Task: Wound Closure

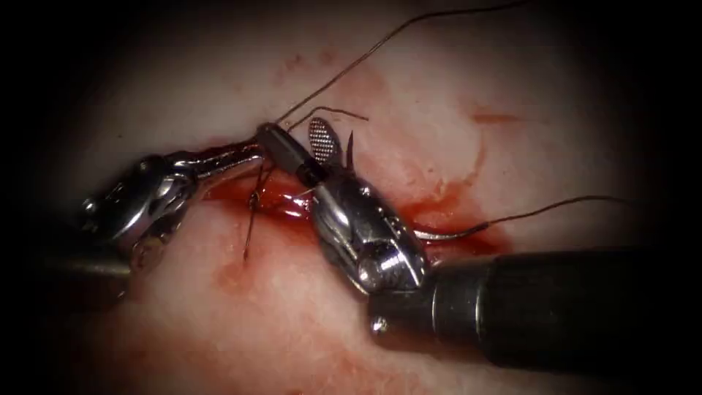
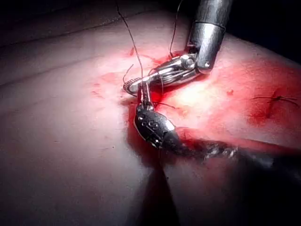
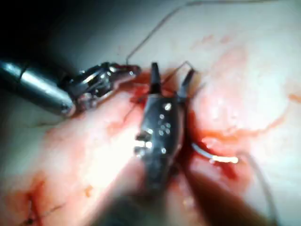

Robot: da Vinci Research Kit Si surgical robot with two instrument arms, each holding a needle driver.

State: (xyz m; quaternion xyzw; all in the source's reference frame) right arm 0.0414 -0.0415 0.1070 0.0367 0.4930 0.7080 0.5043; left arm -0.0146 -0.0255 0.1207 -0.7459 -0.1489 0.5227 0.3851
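**Loose needle, open jaws beside a taut thread**

Nearest the lens, the right tool [image 1: 335, 143] comes in over the tissue [image 1: 292, 329]. Its jaws stand wide apart and grip nothing; a short curl of thread lies just beside them.

At the left, the left tool [image 1: 267, 139] lies along the cut [image 1: 285, 201]. Its jaws are closed on the thread [image 1: 380, 44], which runs up and away to the right. Below it a short tail [image 1: 247, 234] hangs from what looks like a knot at the cut.

To the right, behind the right tool's wrist, the needle [image 1: 442, 235] lies in the red fluid [image 1: 439, 208], held by neither tool. More thread trails from it to the right. Its point shows, sticking up just right of the right tool's open jaws.

The risks, as I judge them:
- A hard pull by the left tool could tear the edge of the cut or fray the thread.
- The open jaws could snag the wrong strand.
- The unheld needle could be dragged or buried.
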